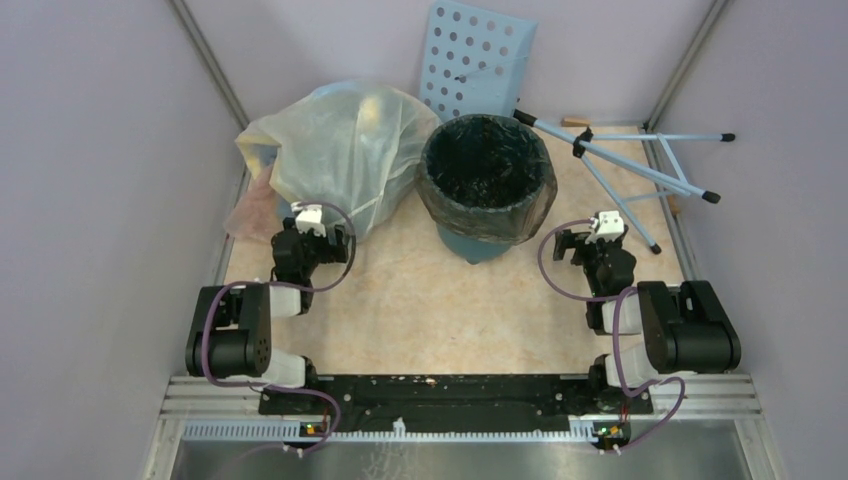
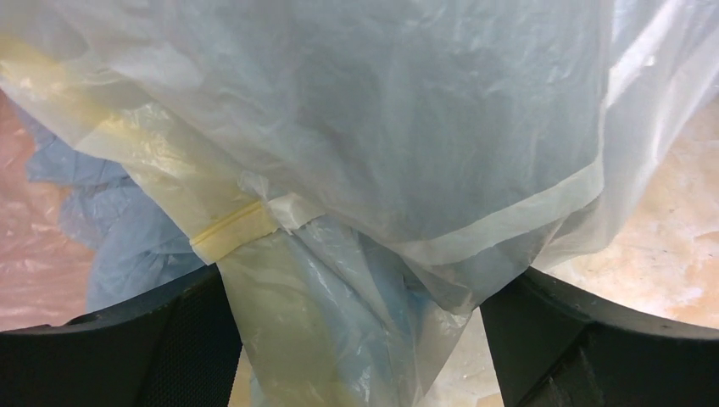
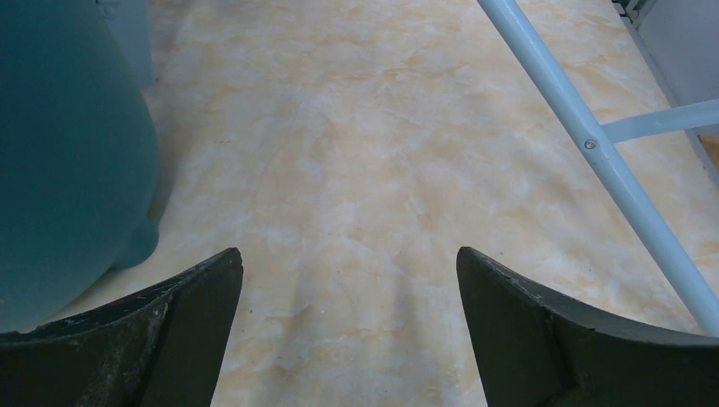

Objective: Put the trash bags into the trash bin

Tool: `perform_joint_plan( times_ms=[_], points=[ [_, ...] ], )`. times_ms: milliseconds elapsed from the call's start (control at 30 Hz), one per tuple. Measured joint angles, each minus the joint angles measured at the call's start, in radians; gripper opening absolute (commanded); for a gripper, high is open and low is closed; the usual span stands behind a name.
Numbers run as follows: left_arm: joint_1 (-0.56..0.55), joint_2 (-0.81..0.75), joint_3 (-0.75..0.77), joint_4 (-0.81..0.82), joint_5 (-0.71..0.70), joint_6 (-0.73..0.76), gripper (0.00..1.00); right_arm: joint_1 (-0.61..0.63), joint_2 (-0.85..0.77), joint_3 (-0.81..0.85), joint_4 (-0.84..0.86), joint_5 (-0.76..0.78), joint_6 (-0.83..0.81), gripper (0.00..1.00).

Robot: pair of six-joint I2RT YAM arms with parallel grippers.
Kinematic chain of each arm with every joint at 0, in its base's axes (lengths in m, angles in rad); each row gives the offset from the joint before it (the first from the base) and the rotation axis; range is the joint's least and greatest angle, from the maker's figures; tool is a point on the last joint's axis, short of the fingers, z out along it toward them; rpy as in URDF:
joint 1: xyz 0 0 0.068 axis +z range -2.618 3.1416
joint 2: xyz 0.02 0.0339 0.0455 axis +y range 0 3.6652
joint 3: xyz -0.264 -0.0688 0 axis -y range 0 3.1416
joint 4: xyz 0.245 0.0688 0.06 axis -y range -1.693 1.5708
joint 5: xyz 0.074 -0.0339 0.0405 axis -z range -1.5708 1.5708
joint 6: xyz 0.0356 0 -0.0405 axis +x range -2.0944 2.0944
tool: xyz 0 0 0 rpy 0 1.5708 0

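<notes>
Top external: pale stuffed bag [image 1: 340,150] crowds spread left gripper [image 2: 360,284], trash bin [image 1: 487,247] beside spread right gripper [image 3: 348,254]

Trash bag [image 1: 487,165] in bin [image 1: 482,248] — stuffed bag [image 1: 345,150] just left.

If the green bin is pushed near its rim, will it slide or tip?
Probably tip: the bin narrows toward its base. It seems light, holding only a thin dark bag, so a low push might slide it.
</notes>
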Motion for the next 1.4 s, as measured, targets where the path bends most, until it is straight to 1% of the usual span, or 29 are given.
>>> perform_joint_plan(
  times_ms=[167, 333, 367, 433, 500, 533, 600, 733, 867, 933, 1133, 1267, 1400],
  points=[
    [0.000, 0.000, 0.000, 0.016, 0.040, 0.019, 0.99, 0.000, 0.000, 0.000, 0.000, 0.000, 0.000, 0.96],
    [0.000, -0.006, -0.015, 0.049, 0.036, 0.020, 0.99, 0.000, 0.000, 0.000, 0.000, 0.000, 0.000, 0.96],
    [0.000, -0.012, -0.029, 0.072, 0.028, 0.013, 0.99, 0.000, 0.000, 0.000, 0.000, 0.000, 0.000, 0.96],
    [-0.001, -0.006, -0.072, 0.167, 0.023, 0.001, 0.99, 0.000, 0.000, 0.000, 0.000, 0.000, 0.000, 0.96],
    [-0.006, 0.059, -0.112, 0.303, 0.037, 0.008, 0.99, 0.000, 0.000, 0.000, 0.000, 0.000, 0.000, 0.96],
    [-0.009, 0.101, -0.113, 0.327, 0.056, 0.016, 0.99, 0.000, 0.000, 0.000, 0.000, 0.000, 0.000, 0.96],
    [-0.017, 0.125, -0.108, 0.296, 0.068, 0.028, 0.99, 0.000, 0.000, 0.000, 0.000, 0.000, 0.000, 0.96],
    [-0.026, 0.129, -0.107, 0.356, 0.064, 0.040, 0.99, 0.000, 0.000, 0.000, 0.000, 0.000, 0.000, 0.96],
    [-0.028, 0.129, -0.087, 0.333, 0.051, 0.040, 0.99, 0.000, 0.000, 0.000, 0.000, 0.000, 0.000, 0.96],
    [-0.043, 0.128, -0.084, 0.333, 0.020, 0.041, 0.99, 0.000, 0.000, 0.000, 0.000, 0.000, 0.000, 0.96],
    [-0.163, 0.120, -0.103, 0.363, -0.150, 0.058, 0.99, 0.000, 0.000, 0.000, 0.000, 0.000, 0.000, 0.96],
    [-0.171, 0.120, -0.104, 0.370, -0.209, 0.064, 0.99, 0.000, 0.000, 0.000, 0.000, 0.000, 0.000, 0.96],
    [-0.167, 0.120, -0.103, 0.370, -0.231, 0.066, 0.99, 0.000, 0.000, 0.000, 0.000, 0.000, 0.000, 0.96]
  ],
)
